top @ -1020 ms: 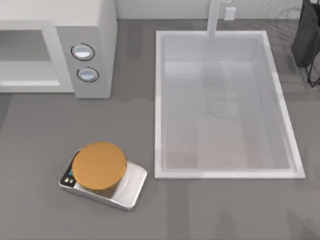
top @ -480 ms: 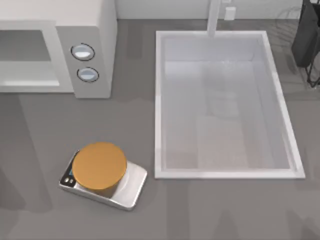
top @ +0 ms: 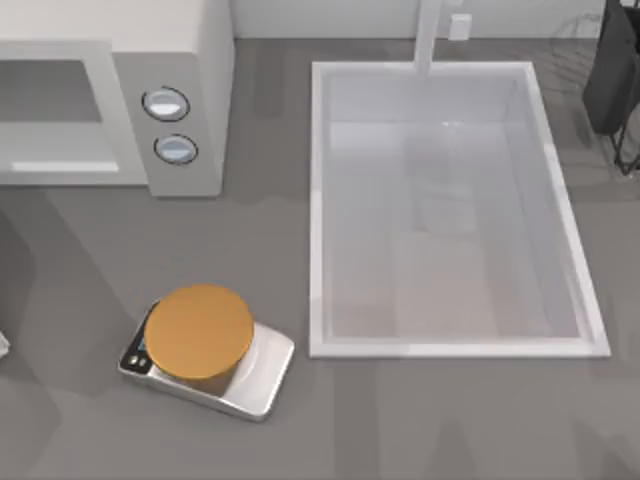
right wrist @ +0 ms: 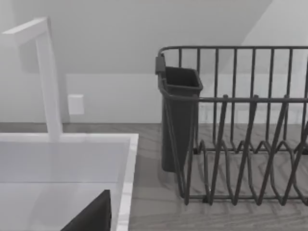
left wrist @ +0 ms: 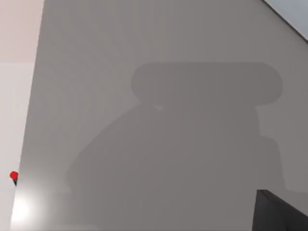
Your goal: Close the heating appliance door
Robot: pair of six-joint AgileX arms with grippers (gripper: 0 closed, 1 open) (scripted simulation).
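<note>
The heating appliance (top: 190, 60), a white boxy microwave, stands at the table's back left. Its grey side panel carries two round silver knobs (top: 166, 104). Its cavity (top: 50, 110) faces the front and stands open. Little or none of the door is in view. A small pale sliver (top: 3, 345) shows at the left edge, and I cannot tell what it is. In the left wrist view, a dark part of my left gripper (left wrist: 281, 211) hangs over a plain grey surface (left wrist: 159, 72) bearing its shadow. A dark part of my right gripper (right wrist: 91, 216) sits over the sink corner.
A silver scale with an orange disc (top: 205, 345) lies on the counter in front of the microwave. A large white sink (top: 315, 200) with a faucet (top: 428, 35) takes up the right half. A dark wire dish rack (right wrist: 240, 125) stands at the far right.
The shadows on the counter in front of the microwave have shifted and spread to the right. The pale sliver has appeared at the left edge.
</note>
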